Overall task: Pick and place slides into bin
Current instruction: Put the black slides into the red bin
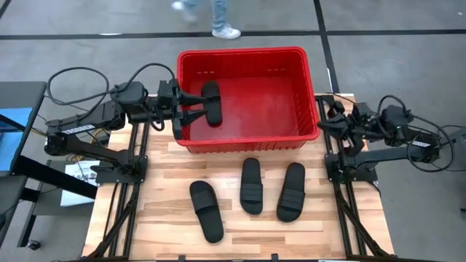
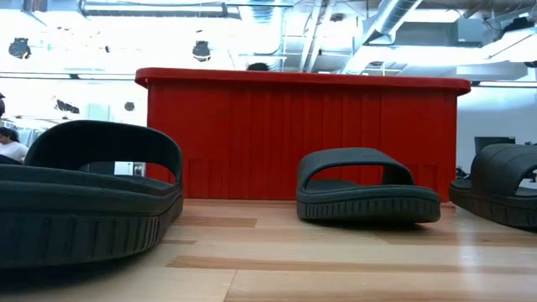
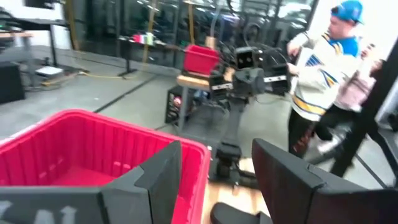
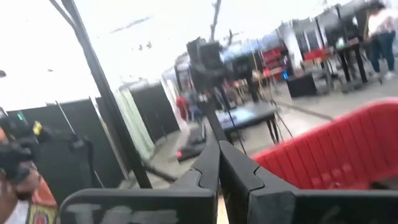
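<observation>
The red bin (image 1: 247, 58) stands at the table's far middle; its near wall fills the low view (image 2: 302, 138). One black slide (image 1: 211, 102) lies inside the bin, at its left. Three more slides (image 1: 206, 209) (image 1: 251, 185) (image 1: 291, 191) lie flat on the wooden table in front of the bin, and show in the low view (image 2: 84, 201) (image 2: 365, 189) (image 2: 503, 184). My left gripper (image 1: 198, 106) reaches over the bin's left wall, open, its fingertips beside the slide in the bin; nothing shows between the fingers in the left wrist view (image 3: 214, 180). My right gripper (image 1: 324, 120) is moving, shut, by the bin's right wall (image 4: 219, 168).
The black arm frames (image 1: 124, 167) (image 1: 349, 167) stand at the table's left and right edges. A person (image 1: 218, 14) walks on the floor beyond the bin, and people (image 3: 323, 68) stand past the table's right side. Bare wood (image 1: 160, 164) lies between the bin and the slides.
</observation>
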You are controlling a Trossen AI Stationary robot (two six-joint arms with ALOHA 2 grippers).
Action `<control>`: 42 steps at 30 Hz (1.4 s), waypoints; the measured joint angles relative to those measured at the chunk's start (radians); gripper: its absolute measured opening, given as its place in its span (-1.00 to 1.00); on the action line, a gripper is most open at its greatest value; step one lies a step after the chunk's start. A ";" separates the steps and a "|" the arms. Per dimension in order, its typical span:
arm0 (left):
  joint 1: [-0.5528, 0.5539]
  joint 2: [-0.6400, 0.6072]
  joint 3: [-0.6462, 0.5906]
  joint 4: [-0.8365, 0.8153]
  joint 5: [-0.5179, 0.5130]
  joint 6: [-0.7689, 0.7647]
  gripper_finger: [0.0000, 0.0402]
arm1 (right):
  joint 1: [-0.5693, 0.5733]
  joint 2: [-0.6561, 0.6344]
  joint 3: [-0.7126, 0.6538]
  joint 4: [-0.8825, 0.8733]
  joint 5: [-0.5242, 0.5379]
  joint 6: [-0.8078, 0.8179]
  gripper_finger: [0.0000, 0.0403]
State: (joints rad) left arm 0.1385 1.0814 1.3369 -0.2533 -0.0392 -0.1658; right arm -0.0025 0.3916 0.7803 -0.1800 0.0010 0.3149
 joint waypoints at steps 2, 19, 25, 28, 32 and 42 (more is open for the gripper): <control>-0.019 0.000 0.000 0.002 -0.045 -0.016 -0.07 | 0.000 0.003 0.000 0.051 0.000 0.000 -1.00; -0.095 0.000 0.000 -0.002 -0.075 -0.021 -0.07 | 0.000 0.011 0.000 0.377 0.062 0.156 -1.00; -0.095 0.000 0.000 -0.001 -0.021 -0.021 -0.07 | -0.018 0.035 0.000 0.422 0.141 0.066 -1.00; -0.095 0.000 0.000 -0.002 -0.015 -0.019 -0.07 | -0.027 0.052 0.000 0.427 0.127 0.067 -1.00; -0.095 0.000 0.000 -0.002 -0.016 -0.018 -0.07 | -0.026 0.098 0.000 0.419 -0.056 0.000 -1.00; -0.095 0.000 0.000 -0.003 0.008 -0.027 -0.07 | -0.018 0.238 0.000 0.026 -0.233 -0.008 -1.00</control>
State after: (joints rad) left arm 0.0433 1.0813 1.3369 -0.2558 -0.0307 -0.1928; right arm -0.0200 0.6292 0.7803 -0.1541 -0.2318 0.3065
